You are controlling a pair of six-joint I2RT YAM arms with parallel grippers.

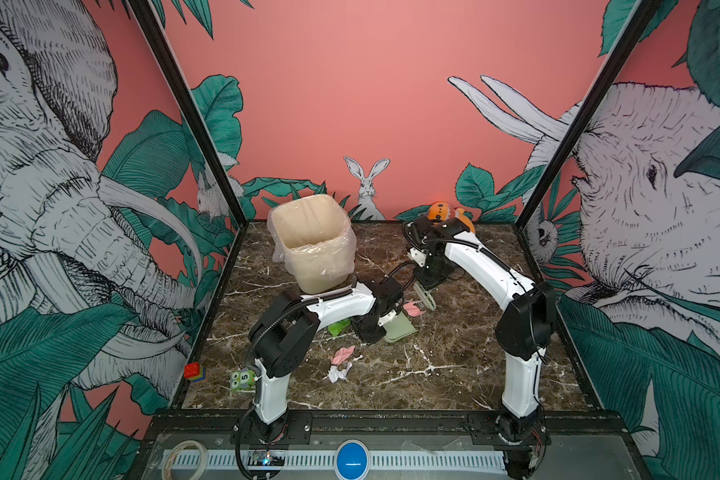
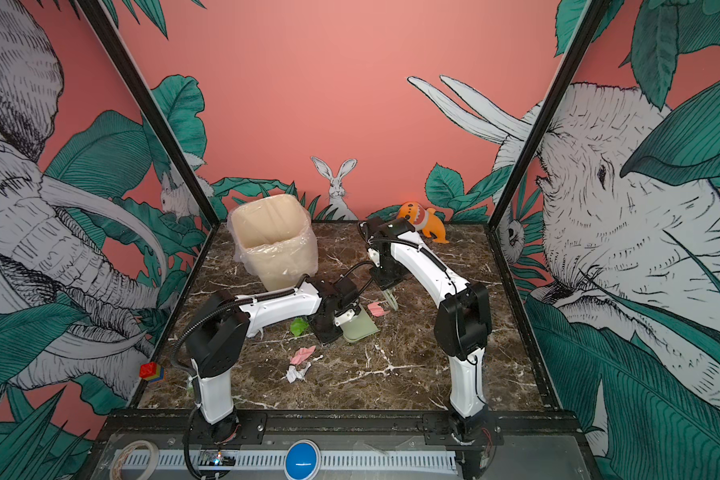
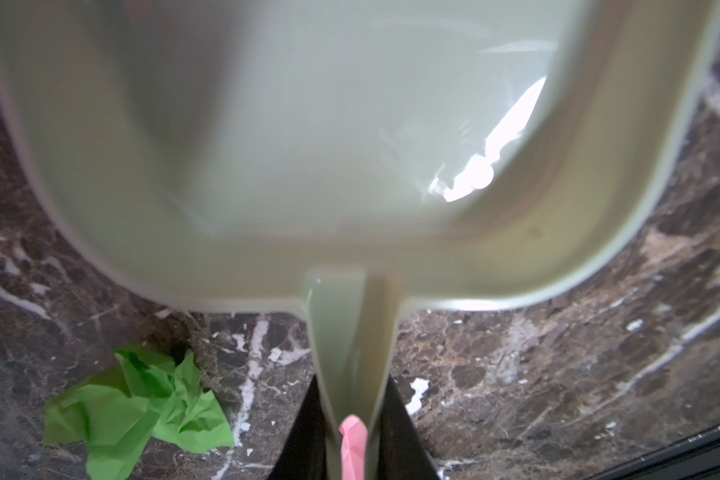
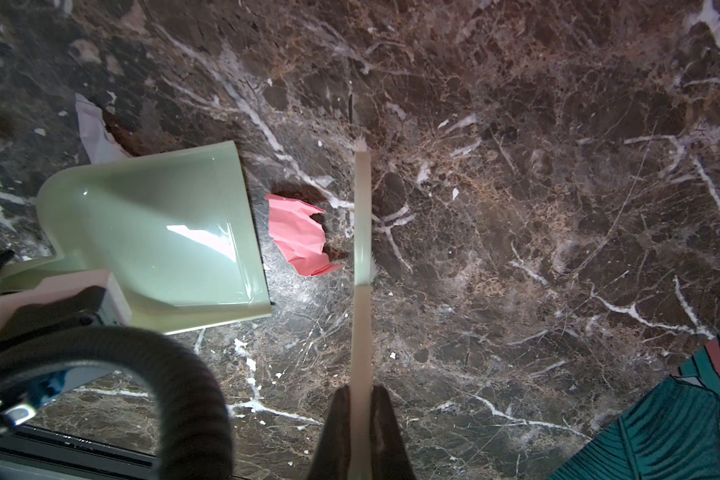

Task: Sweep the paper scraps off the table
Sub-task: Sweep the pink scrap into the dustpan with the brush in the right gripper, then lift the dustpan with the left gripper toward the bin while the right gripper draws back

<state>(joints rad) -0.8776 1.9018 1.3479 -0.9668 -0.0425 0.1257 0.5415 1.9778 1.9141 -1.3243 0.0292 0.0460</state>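
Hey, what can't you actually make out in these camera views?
- Bin floor: hidden by its own near wall in both top views.
- Green scrap: partly behind the left arm in both top views.
- Dustpan front lip: blurred, cut off by the left wrist view's edge.
- Pink bit in the dustpan handle: cut off there too; unidentifiable.
- Brush bristles: edge-on in the right wrist view, barely showing.

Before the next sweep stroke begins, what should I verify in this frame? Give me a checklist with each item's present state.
1. Left gripper shut on the dustpan handle: ok.
2. Right gripper shut on the brush: ok.
3. Pink scrap between brush and dustpan mouth: ok.
4. Dustpan lip flat on the table: cannot tell.
5. Green scrap in the dustpan's path: not ok, it lies behind the dustpan, beside the handle.
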